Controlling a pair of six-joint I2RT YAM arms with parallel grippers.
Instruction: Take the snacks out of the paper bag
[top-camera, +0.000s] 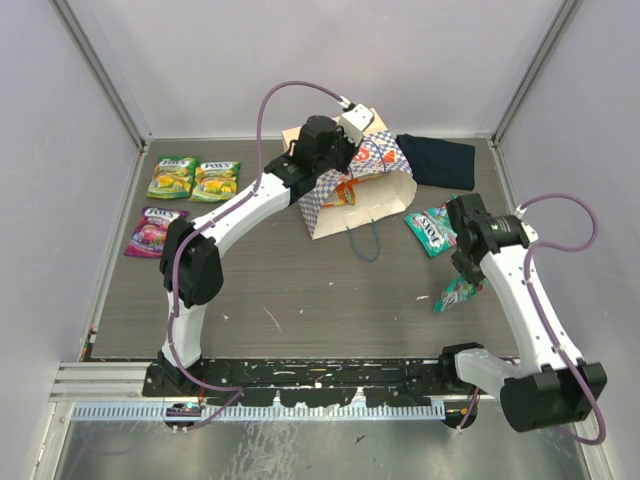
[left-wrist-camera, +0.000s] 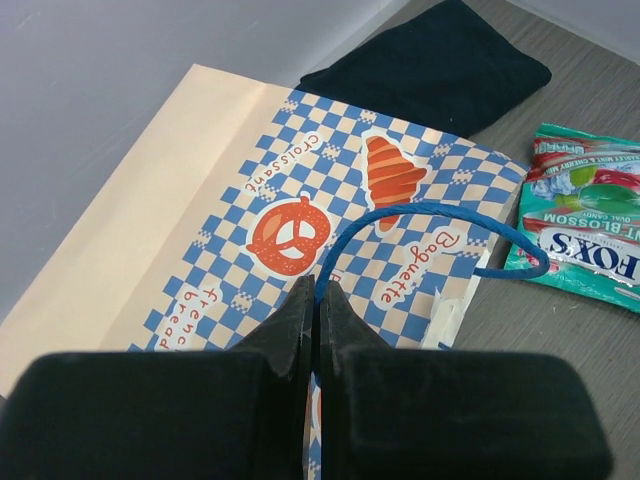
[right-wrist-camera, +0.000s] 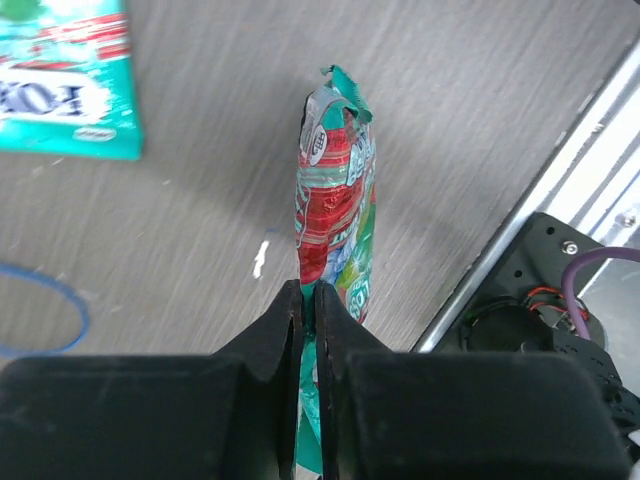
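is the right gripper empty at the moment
No, the right gripper is shut on a teal-and-red snack pouch, which sticks out edge-on beyond its fingertips.

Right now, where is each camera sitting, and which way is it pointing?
Top external: high behind the bases, looking down on the table; both arms show whole.
Left wrist: above the paper bag, looking along the left gripper, shut on the blue handle.
Right wrist: facing the tabletop; right gripper shut on the held pouch.
Shared: both wrist views show the flat teal pouch.
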